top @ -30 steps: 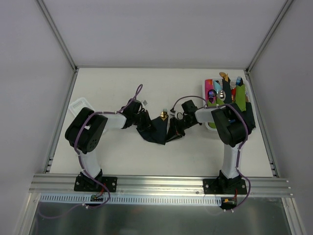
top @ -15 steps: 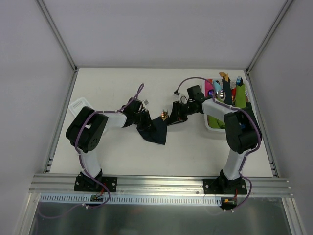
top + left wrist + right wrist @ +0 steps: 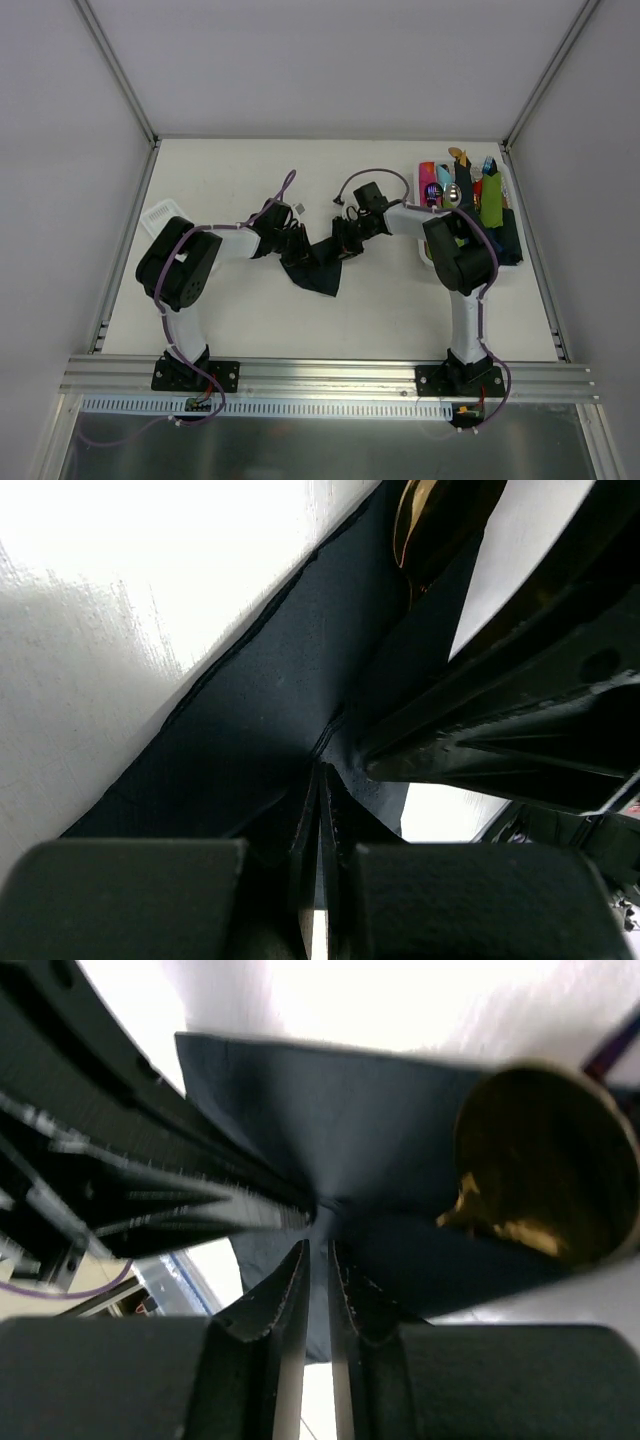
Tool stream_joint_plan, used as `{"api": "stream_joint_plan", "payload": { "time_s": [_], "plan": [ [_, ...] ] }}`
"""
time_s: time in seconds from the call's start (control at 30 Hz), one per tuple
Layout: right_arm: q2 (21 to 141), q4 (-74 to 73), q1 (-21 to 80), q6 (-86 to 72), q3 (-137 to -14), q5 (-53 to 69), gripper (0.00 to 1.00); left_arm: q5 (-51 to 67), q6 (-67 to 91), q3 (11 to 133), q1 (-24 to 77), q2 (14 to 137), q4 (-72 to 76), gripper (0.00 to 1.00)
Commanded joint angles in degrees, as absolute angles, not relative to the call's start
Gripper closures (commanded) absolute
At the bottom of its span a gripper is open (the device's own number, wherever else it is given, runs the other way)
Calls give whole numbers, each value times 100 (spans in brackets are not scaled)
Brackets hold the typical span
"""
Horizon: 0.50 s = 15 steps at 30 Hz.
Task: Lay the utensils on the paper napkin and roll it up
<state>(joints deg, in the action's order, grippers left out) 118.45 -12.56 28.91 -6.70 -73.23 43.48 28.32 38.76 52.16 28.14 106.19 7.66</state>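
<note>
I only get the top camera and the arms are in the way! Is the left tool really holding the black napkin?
Observer: Yes, the left wrist view shows the left tool shut on a fold of the paper napkin.
Operator: What about the other one?
Observer: The right wrist view shows the right tool still closing over the napkin, fingers almost touching.
Operator: Where's the spoon?
Observer: The spoon has its gold bowl at the napkin's edge, close beside the right tool's tips.
</note>
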Motion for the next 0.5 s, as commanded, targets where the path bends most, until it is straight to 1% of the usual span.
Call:
{"api": "stream_joint_plan", "payload": {
  "time_s": [0.0,0.3,0.47],
  "plan": [
    [12049,-1397,2944,-747,-7646,3912,85,2285,3507,5168,2830,10951,255,100],
    [12076,-2038,3093,-449,-7840,3042,85,2180,3542,5089,2830,10662,246,100],
    [12181,-2171,3155,-395,-7980,2944,86,2162,3577,4922,2830,9583,246,90]
  ]
}}
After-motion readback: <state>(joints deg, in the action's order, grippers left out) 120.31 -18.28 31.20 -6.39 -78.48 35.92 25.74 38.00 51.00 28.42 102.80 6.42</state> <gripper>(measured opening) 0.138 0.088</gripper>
